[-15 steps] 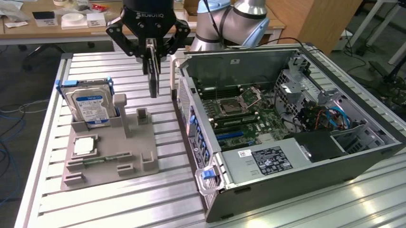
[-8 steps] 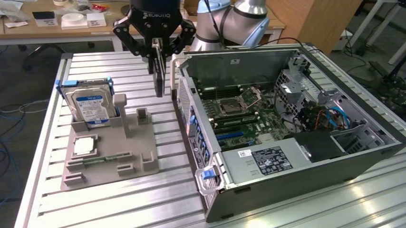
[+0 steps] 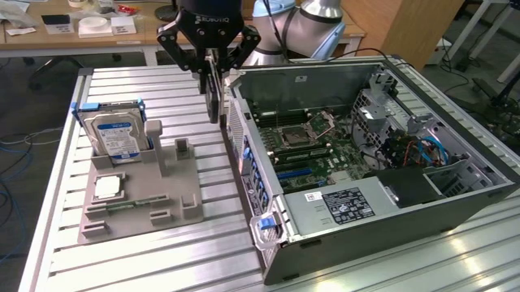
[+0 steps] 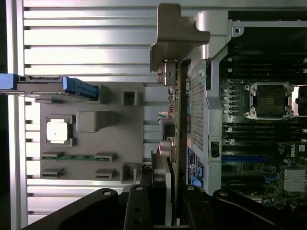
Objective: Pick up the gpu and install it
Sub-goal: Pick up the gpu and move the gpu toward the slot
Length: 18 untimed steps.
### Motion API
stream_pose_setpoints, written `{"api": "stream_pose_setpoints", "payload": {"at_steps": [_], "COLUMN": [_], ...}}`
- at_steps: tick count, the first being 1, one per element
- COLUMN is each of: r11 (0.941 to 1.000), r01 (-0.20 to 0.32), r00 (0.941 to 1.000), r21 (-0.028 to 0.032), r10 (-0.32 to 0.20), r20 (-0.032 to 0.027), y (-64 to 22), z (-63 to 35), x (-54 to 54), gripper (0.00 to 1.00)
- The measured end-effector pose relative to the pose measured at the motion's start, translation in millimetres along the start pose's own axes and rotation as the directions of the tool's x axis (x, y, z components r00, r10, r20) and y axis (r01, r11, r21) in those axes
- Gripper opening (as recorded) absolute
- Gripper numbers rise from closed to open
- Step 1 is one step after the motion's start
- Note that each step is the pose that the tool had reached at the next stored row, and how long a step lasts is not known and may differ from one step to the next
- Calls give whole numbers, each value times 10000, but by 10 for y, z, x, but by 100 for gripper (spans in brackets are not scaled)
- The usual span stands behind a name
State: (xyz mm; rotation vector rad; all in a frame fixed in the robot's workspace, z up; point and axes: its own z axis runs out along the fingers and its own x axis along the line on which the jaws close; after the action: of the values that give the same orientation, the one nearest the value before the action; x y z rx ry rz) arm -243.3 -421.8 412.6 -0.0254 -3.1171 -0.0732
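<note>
The gpu [image 3: 214, 94] hangs on edge in the air, a thin dark card held upright. My gripper [image 3: 213, 66] is shut on its upper edge. It hovers over the slatted table, in the gap between the grey parts holder [image 3: 142, 201] and the side wall of the open computer case [image 3: 252, 158]. In the wrist view the gpu [image 4: 180, 120] appears edge-on, with its silvery end bracket [image 4: 178, 36] at the far end and my gripper [image 4: 168, 203] clamped around the near end. Inside the case lies the motherboard [image 3: 305, 143] with a blue slot [image 3: 296, 172].
A blue-labelled hard drive [image 3: 118, 137] stands in the grey holder, which also carries a processor chip [image 3: 107, 187] and a green memory stick [image 3: 122, 207]. The case's power supply [image 3: 341, 207] and drive cage [image 3: 390, 109] stand to the exterior view's right. Desks sit behind the table.
</note>
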Motion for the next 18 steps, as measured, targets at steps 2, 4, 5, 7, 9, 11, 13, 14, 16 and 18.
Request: {"api": "stream_pose_setpoints", "payload": {"at_steps": [2, 4, 5, 7, 9, 11, 13, 14, 16, 18], "r11": [10000, 10000, 10000, 10000, 10000, 10000, 10000, 10000, 10000, 10000], "r01": [0, 1, 1, 1, 1, 0, 0, 0, 0, 1], "r00": [10000, 10000, 10000, 10000, 10000, 10000, 10000, 10000, 10000, 10000], "r21": [-1, 0, -1, 0, 0, -1, -1, 0, 0, 0], "r10": [0, -1, -1, -1, -1, 0, 0, 0, 0, -1], "r20": [0, 0, 0, 0, 0, 0, 0, 0, -1, 0], "y": [0, 1, 1, 2, 2, 3, 4, 4, 5, 5], "z": [0, -2, -1, -2, -3, -3, -4, -4, -5, -6], "x": [-34, -67, -81, -113, -147, -183, -220, -239, -277, -317], "gripper": [28, 28, 28, 28, 28, 28, 28, 28, 28, 28]}}
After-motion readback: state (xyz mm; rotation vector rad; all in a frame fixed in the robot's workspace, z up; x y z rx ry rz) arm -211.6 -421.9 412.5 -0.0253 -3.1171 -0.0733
